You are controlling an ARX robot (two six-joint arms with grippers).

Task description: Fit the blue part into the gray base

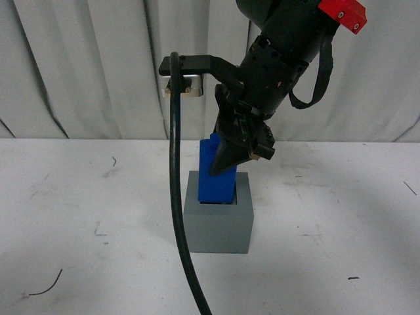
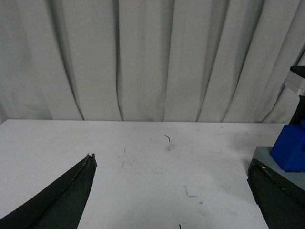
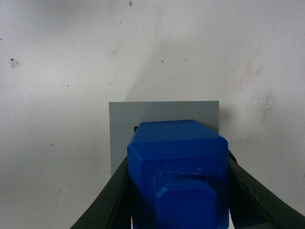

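Before gray base (image 1: pixel 220 230), beside blue part (image 1: pixel 215 188): cable (image 1: pixel 174 177) (black).

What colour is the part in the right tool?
The part is bright blue, clearest in the right wrist view.

Bright blue rectangular block (image 1: pixel 211 180) upright over matte gray cube base (image 1: pixel 216 230).
Lower end not yet seated in the square top recess, knob upward; well in from the white table's (image 1: pixel 79 197) far edge.

right gripper (image 1: pixel 241 157) angled down, gripping blue part (image 1: pixel 213 187); left gripper (image 2: pixel 170 164) fingers (image 2: pixel 66 195) apart
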